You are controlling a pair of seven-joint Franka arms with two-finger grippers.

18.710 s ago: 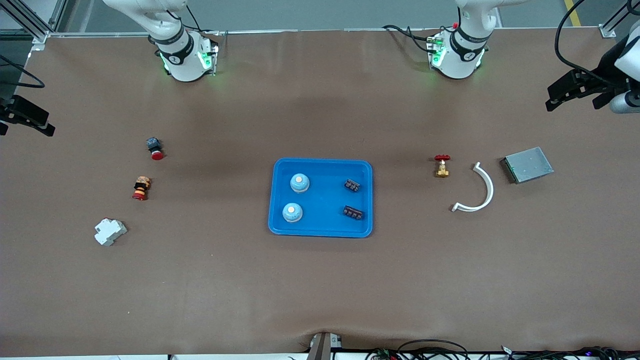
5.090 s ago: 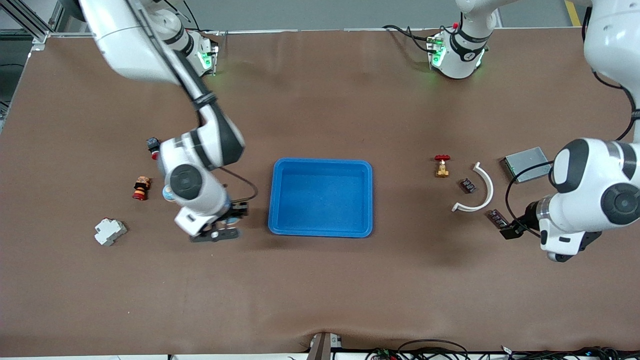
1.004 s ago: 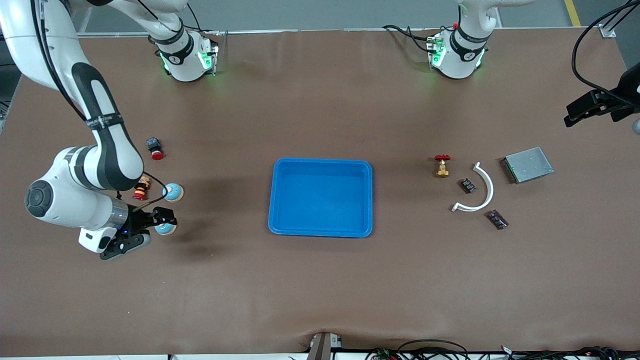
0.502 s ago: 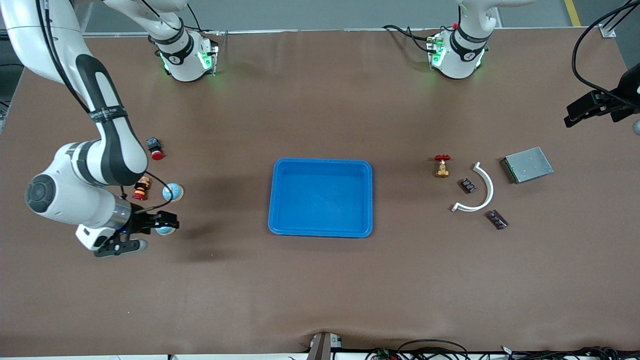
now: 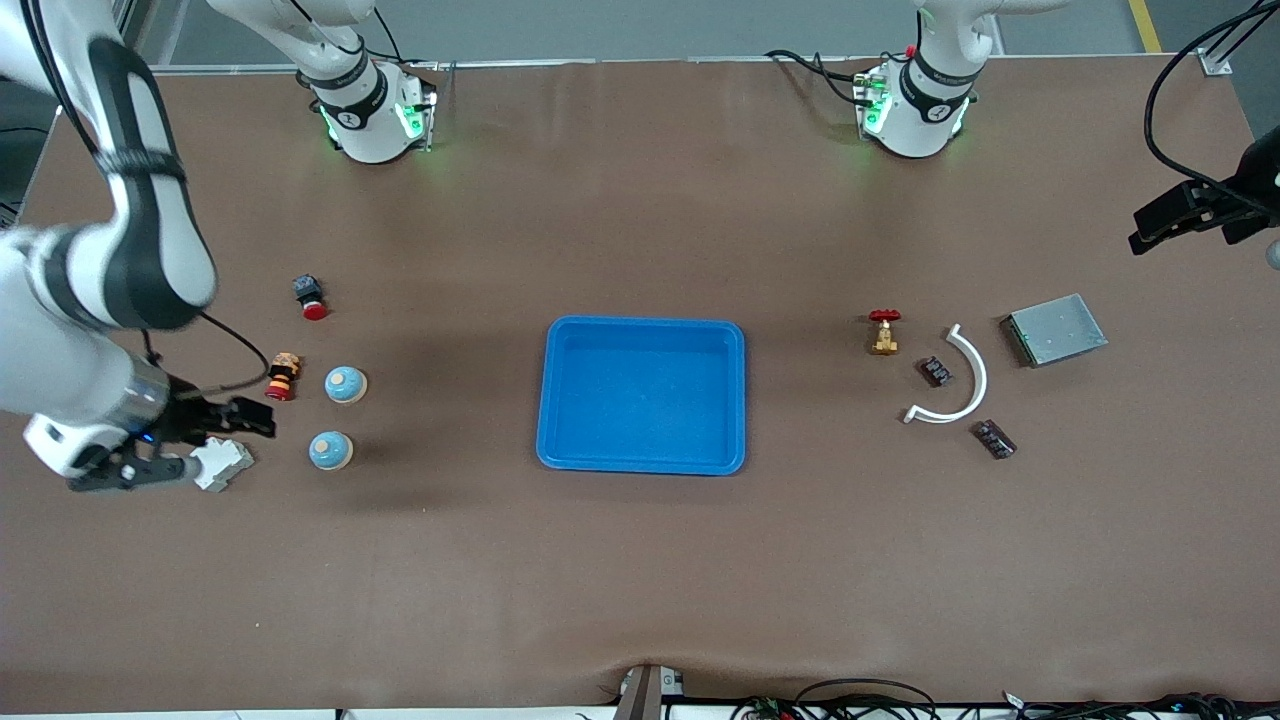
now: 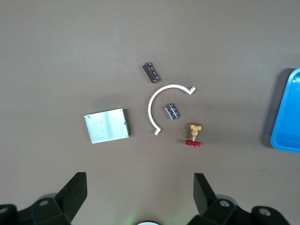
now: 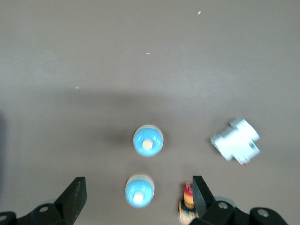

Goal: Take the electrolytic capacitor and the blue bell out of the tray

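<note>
Two blue bells stand on the table between the blue tray [image 5: 645, 460] and the right arm's end, one [image 5: 346, 384] farther from the front camera than the other [image 5: 330, 450]. Both show in the right wrist view [image 7: 139, 191] [image 7: 148, 140]. Two dark capacitors [image 5: 936, 371] [image 5: 995, 439] lie by the white arc, also in the left wrist view [image 6: 172, 111] [image 6: 151, 72]. My right gripper [image 5: 185, 445] [image 7: 138, 182] is open and empty, up over the table by the bells. My left gripper [image 5: 1195, 225] [image 6: 139, 176] is open and empty, high over the left arm's end of the table.
The tray holds nothing. A white breaker [image 5: 222, 463], a red-and-orange button [image 5: 282, 377] and a black-and-red button [image 5: 310, 296] lie beside the bells. A brass valve [image 5: 883, 333], a white arc [image 5: 960, 385] and a metal plate [image 5: 1056, 329] lie near the capacitors.
My right gripper has drawn away from the nearer bell toward the right arm's end of the table and risen; that bell stays on the table. The left arm has not moved.
</note>
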